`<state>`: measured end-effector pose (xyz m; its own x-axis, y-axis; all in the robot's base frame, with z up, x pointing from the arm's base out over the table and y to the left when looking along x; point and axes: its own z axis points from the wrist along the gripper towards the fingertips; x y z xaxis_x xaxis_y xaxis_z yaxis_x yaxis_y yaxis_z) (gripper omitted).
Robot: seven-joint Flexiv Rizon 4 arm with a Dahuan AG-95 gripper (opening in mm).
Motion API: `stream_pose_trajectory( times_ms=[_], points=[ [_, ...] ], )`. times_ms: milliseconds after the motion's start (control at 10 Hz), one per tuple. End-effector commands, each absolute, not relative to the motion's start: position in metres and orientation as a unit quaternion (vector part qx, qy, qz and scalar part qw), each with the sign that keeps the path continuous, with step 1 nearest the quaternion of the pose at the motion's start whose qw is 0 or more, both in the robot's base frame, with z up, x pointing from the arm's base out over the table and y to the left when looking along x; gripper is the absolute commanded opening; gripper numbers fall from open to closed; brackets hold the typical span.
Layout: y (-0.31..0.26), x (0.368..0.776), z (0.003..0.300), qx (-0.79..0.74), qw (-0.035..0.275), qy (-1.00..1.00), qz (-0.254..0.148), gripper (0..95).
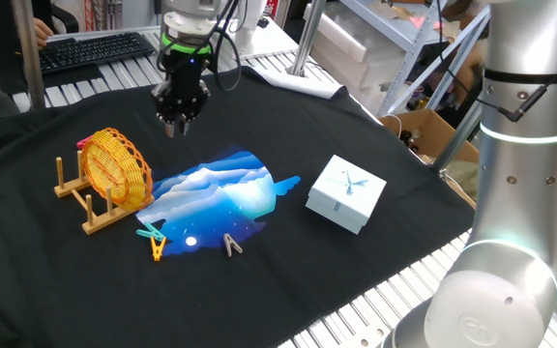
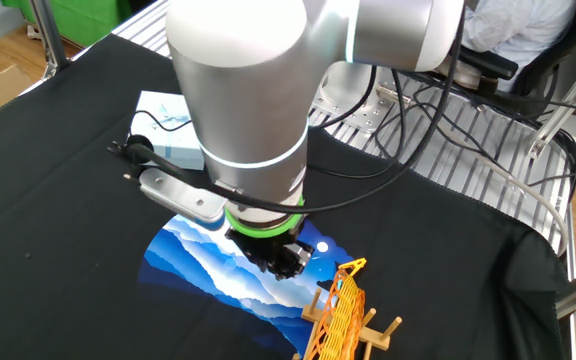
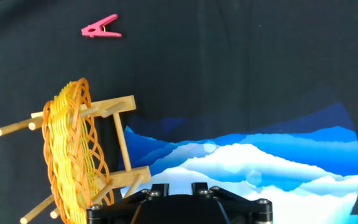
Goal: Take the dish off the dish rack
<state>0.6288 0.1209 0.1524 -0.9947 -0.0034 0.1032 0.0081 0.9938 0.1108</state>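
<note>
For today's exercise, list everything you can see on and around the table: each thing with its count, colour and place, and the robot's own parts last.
dish: one, yellow-orange, upright in the rack
dish rack: one, light wood, on the cloth beside the mat
mat: one, blue and white, mid-cloth
box: one, pale blue, beside the mat
clothes pegs: at least four, mixed colours; a pink one lies past the rack
keyboard: one, black, behind the cloth
end effector: one, black, above the mat, beside the rack

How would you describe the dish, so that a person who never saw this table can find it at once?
Start at the blue-and-white mat in the middle of the black cloth. Beside one end of it stands a small light-wood rack with upright pegs. The dish stands on edge between those pegs: a round yellow-orange piece of woven mesh, much larger than the small coloured clothes pegs nearby.
</note>
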Motion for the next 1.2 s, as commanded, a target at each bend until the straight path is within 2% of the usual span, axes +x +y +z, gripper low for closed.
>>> stream_pose_trajectory(
  times_ms=[100, 200, 600, 900, 1000, 1200],
  points=[
    [0.131, 0.632, 0.149, -0.011, 0.056, -0.996, -0.071, 0.0],
    [0.138, 0.634, 0.149, -0.019, 0.058, -0.995, -0.075, 19.0],
    [0.154, 0.647, 0.149, -0.037, 0.059, -0.995, -0.077, 19.0],
    [0.162, 0.651, 0.149, -0.055, 0.062, -0.992, -0.093, 19.0],
    [0.168, 0.651, 0.149, -0.063, 0.063, -0.992, -0.094, 38.0],
    [0.178, 0.650, 0.151, -0.083, 0.065, -0.990, -0.096, 38.0]
  ],
)
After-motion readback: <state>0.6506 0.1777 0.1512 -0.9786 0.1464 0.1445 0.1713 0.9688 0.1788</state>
